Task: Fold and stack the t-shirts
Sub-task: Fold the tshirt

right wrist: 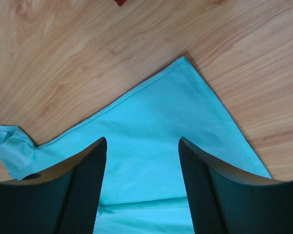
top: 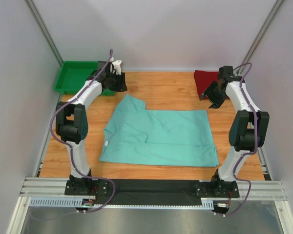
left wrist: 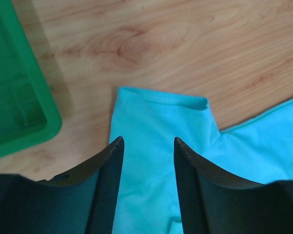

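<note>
The mint-green t-shirt (top: 161,136) lies partly folded in the middle of the wooden table, one sleeve (left wrist: 158,112) pointing to the back left. The dark red t-shirt (top: 205,80) lies folded at the back right; only a sliver of it (right wrist: 119,2) shows in the right wrist view. My left gripper (top: 120,86) hangs open above the sleeve, nothing between its fingers (left wrist: 146,140). My right gripper (top: 213,100) hangs open over the green shirt's back right corner (right wrist: 188,73), empty too (right wrist: 142,140).
A rigid bright green tray (top: 78,77) stands at the back left corner, its rim (left wrist: 36,122) close to the left gripper. Grey walls close in the table on the left, back and right. Bare wood (top: 166,92) lies between the two shirts.
</note>
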`<act>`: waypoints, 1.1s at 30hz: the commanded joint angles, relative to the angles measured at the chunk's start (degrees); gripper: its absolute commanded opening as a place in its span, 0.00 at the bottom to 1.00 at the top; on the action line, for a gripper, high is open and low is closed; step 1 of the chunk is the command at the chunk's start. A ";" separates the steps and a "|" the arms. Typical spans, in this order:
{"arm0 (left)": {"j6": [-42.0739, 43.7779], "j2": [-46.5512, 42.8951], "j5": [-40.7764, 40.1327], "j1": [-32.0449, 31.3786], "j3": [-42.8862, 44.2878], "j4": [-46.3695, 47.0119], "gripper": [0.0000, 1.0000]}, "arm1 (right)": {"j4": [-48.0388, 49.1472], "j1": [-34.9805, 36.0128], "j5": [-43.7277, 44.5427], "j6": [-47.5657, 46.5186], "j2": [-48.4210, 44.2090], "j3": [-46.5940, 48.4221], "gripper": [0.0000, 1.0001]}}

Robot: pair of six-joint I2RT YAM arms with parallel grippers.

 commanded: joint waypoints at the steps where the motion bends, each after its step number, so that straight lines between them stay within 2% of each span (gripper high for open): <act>1: 7.70 4.00 4.54 -0.27 5.26 4.87 0.49 | 0.19 0.34 -1.53 1.11 2.02 -0.05 0.62; 7: 9.12 12.26 2.44 -0.35 12.01 4.96 0.49 | -0.16 0.61 -2.06 -1.09 2.99 0.04 0.61; 8: 9.47 15.06 2.70 -0.27 14.91 1.13 0.49 | -0.34 0.61 -1.89 -1.70 3.08 0.04 0.61; 10: 9.56 17.19 1.82 -0.44 20.18 -0.57 0.49 | -0.42 0.61 -1.45 -2.32 3.51 -0.05 0.61; 15: 7.72 20.62 -1.08 -0.97 24.94 -3.47 0.48 | -0.78 0.61 -2.06 -2.85 4.13 0.12 0.60; 28: 4.29 23.87 0.77 -1.49 25.83 -11.82 0.50 | 1.42 0.69 -3.56 -1.53 5.01 -1.72 0.60; 33: 3.93 27.65 -0.29 -1.94 31.62 -16.04 0.52 | 1.51 0.61 -3.56 -1.53 4.84 -2.42 0.60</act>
